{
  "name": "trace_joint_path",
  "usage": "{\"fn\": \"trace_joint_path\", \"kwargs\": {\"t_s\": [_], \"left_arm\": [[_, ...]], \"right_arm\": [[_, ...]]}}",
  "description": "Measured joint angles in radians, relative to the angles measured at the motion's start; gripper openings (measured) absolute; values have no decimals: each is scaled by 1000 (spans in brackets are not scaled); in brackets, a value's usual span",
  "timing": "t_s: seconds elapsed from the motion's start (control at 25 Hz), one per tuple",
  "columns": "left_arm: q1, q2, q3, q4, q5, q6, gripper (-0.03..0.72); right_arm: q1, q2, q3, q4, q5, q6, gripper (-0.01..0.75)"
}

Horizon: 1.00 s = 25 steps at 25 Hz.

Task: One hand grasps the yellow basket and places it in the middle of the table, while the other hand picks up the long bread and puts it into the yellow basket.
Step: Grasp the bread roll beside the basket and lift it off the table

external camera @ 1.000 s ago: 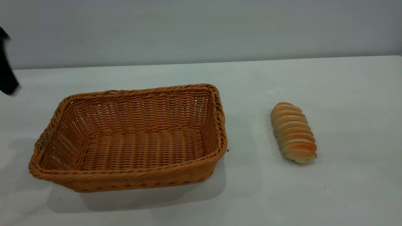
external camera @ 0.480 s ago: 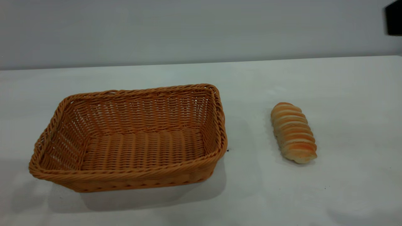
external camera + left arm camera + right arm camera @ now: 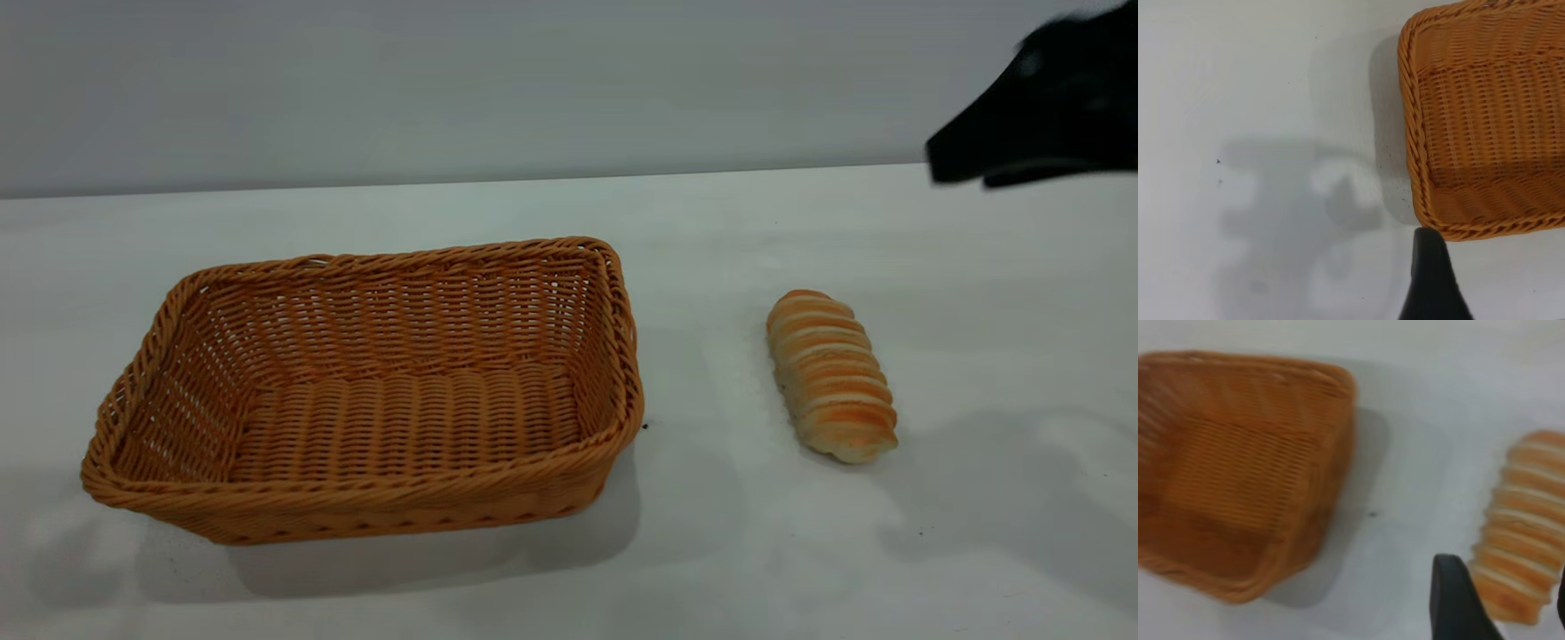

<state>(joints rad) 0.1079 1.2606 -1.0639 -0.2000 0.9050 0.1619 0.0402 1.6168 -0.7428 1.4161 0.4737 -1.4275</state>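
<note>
Exterior view has the right gripper (image 3: 956, 169) at about two o'clock, a blurred black shape reaching in from the right edge, up in the air and well apart from everything on the table (image 3: 711, 222). Half a second ago only a small black corner of it showed at the top right; a second ago it was out of sight altogether. How far its jaws are parted cannot be told from this blur. In the right wrist view one dark finger (image 3: 1458, 603) shows just beside the long bread (image 3: 1521, 563), with a sliver of the other at the picture's edge, and the loaf lies between them, below and not gripped.

Inward from that hand, the long bread (image 3: 831, 375) lies flat on the table at about three o'clock, unmoved across all three moments. The yellow basket (image 3: 364, 391) sits upright toward nine o'clock, well apart from the bread, also unmoved.

The left gripper (image 3: 1431, 280) has left the exterior view, where a second ago it showed at the left edge. Its wrist view shows one dark finger above the basket's corner rim; its opening cannot be told.
</note>
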Motion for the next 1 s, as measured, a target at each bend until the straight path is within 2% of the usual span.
{"fn": "trace_joint_path", "kwargs": {"t_s": [0.24,0.44,0.6,0.72,0.92,1.0], "left_arm": [[0,0,0,0,0,0,537],[0,0,0,0,1,0,537],[0,0,0,0,1,0,537],[0,0,0,0,3,0,537],[0,0,0,0,3,0,537],[0,0,0,0,3,-1,537]], "right_arm": [[83,237,-139,-45,-140,0,413],[152,391,-240,-50,-205,-4,413],[161,505,-309,-50,-216,-23,413],[161,583,-346,-50,-267,-32,409],[162,629,-363,-42,-301,-48,348],[162,634,-366,-41,-302,-50,286]]}}
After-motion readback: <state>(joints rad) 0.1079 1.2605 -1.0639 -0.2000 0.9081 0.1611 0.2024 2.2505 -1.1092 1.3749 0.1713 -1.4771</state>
